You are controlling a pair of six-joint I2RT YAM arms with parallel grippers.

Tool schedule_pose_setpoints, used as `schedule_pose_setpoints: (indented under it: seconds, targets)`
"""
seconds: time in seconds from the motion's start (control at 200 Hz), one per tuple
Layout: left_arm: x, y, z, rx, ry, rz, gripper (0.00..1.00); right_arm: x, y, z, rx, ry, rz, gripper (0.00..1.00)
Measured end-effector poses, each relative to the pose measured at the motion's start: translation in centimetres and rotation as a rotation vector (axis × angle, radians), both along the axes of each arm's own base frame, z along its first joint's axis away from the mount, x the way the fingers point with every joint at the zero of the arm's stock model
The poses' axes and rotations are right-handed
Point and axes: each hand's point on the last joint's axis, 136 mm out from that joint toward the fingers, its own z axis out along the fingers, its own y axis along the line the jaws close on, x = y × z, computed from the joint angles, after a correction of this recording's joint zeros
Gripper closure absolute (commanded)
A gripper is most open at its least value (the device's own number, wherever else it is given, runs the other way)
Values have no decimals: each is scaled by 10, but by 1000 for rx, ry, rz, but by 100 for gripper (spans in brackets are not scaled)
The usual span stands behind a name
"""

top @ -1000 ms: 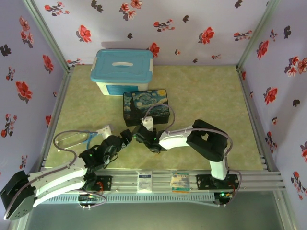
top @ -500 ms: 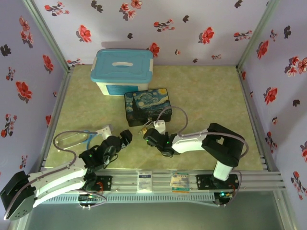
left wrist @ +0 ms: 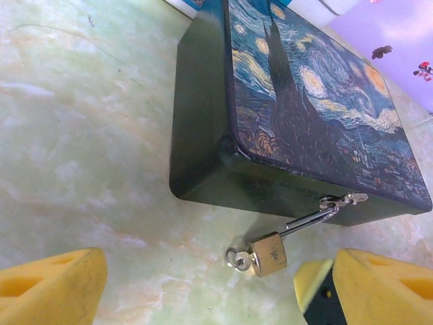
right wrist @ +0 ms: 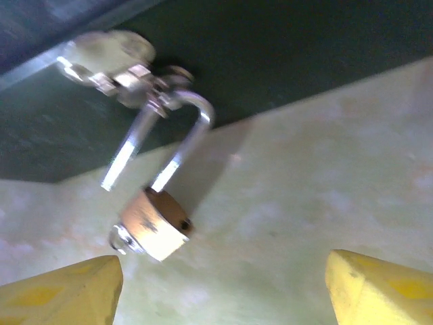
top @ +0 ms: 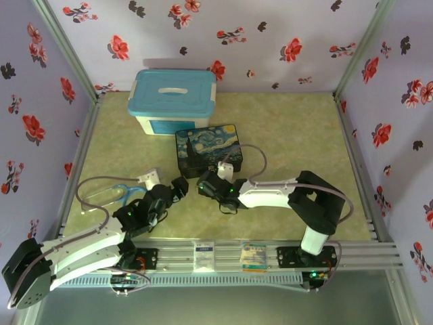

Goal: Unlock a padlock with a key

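While the padlock (right wrist: pixel 155 230) lies just before the box (left wrist: pixel 304 101), hung on its hasp with one shackle leg seemingly free and the key (left wrist: pixel 233 258) apparently in its base, your left gripper (left wrist: pixel 216 288) and right gripper (right wrist: pixel 223 291) gape empty, so you seem near done: next, confirm the shackle swings loose.

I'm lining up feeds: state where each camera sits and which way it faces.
Top external: above, behind the robot, looking down on the table; left claw and right claw show.
Left wrist: low over the table, facing the painted box and padlock; yellow fingertips at the bottom.
Right wrist: close on the padlock; yellow fingertips in the bottom corners.
Both wrist views share the padlock.
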Motion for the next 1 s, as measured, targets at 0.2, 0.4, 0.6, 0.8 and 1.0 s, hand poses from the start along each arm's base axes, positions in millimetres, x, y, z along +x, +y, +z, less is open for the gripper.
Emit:
schedule_pose_setpoints:
  seconds: [0.2,0.4,0.6,0.8,1.0]
  targets:
    - [3,3,0,1,-1,12,13,15,14,-13,-62,-24,-33,21]
    - [1,6,0,-12,-11,16,13,17,7,-20,-132,-72,-59,21]
    - [-2,9,-10,3,2,16,12,19,5,-20,-157,-97,-67,21]
    - [-2,10,-11,1,5,18,13,20,6,-25,-175,-113,-71,20]
    - [-2,8,-15,4,13,16,13,22,10,-25,-188,-143,-69,21]
